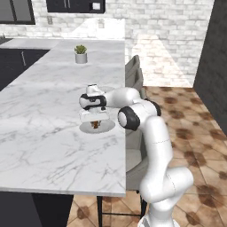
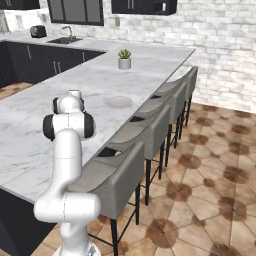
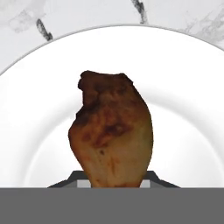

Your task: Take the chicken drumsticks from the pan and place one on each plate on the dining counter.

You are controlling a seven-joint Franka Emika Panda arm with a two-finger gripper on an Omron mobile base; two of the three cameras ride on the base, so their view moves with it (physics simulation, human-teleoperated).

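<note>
Standing well beyond the plate [image 1: 97, 127], a potted plant [image 1: 80, 54] blocks nothing

Orange-brown drumstick [image 3: 111, 135] over a plain white plate [image 3: 183, 100] on white, grey-veined marble.

The drumstick's skin runs mottled, darker brown towards its far end and lighter orange nearer the dark fingertips [image 3: 65, 180]. The dining counter [image 1: 48, 133] is white with thin grey veins; a second white plate [image 2: 118, 102] lies farther along it. A green plant sits in a pale grey pot [image 1: 80, 57]. Grey stools [image 2: 117, 172] stand on brown, patterned floor tiles [image 2: 210, 190]; the far wall [image 2: 220, 40] is whitish brick.
</note>
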